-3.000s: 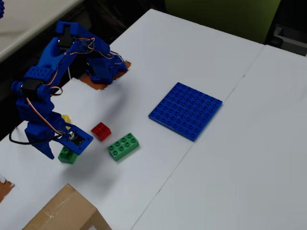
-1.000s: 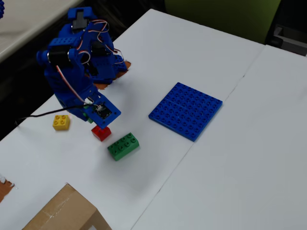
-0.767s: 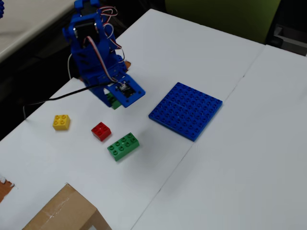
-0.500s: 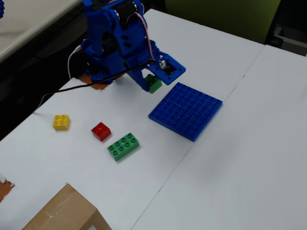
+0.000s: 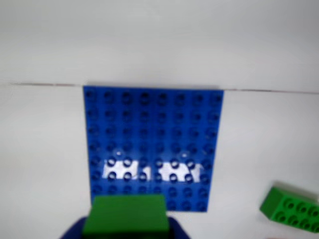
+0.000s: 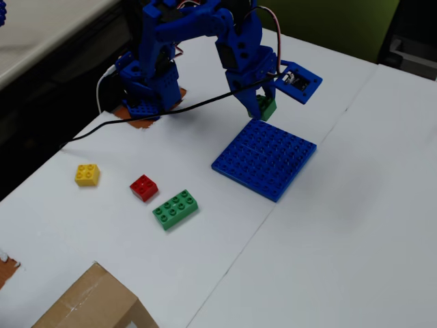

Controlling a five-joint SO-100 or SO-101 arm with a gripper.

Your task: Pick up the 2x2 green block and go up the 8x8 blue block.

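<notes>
In the wrist view the 2x2 green block (image 5: 125,215) fills the bottom centre, held between the blue jaws of my gripper (image 5: 124,232), which is shut on it. Just beyond it the 8x8 blue block (image 5: 152,144) lies flat on the white table. In the fixed view my gripper (image 6: 263,111) holds the 2x2 green block (image 6: 266,107) in the air, just over the far-left edge of the 8x8 blue block (image 6: 265,158). The block's studs are hidden.
On the table in the fixed view lie a longer green brick (image 6: 175,208), a red brick (image 6: 144,187) and a yellow brick (image 6: 87,174), all left of the plate. A cardboard box (image 6: 89,301) sits at the bottom left. The longer green brick (image 5: 291,209) also shows in the wrist view.
The arm has swung right and away from its base, carrying the green block from the plate's left side to above its far-left edge. The other bricks stayed put.
</notes>
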